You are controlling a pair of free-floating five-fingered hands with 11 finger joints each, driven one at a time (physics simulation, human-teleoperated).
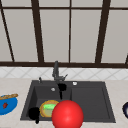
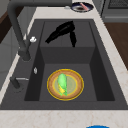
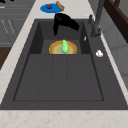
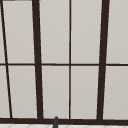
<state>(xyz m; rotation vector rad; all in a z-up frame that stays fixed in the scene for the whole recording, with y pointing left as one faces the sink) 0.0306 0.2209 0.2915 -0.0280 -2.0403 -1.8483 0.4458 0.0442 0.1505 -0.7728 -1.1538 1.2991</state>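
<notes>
The left hand (image 1: 33, 113) hangs released, fingers loose as far as the side views show, holding nothing. Just to its right, in the sink basin (image 1: 37, 93), lies an orange-rimmed plate (image 1: 42, 110) bearing a green vegetable (image 1: 48, 107). The plate looks stiff, slick and breakable, and is best gripped at the rim and kept level. A red ball (image 1: 67, 115) is in front of the plate. Farther back the right hand (image 1: 62, 87) hovers open.
</notes>
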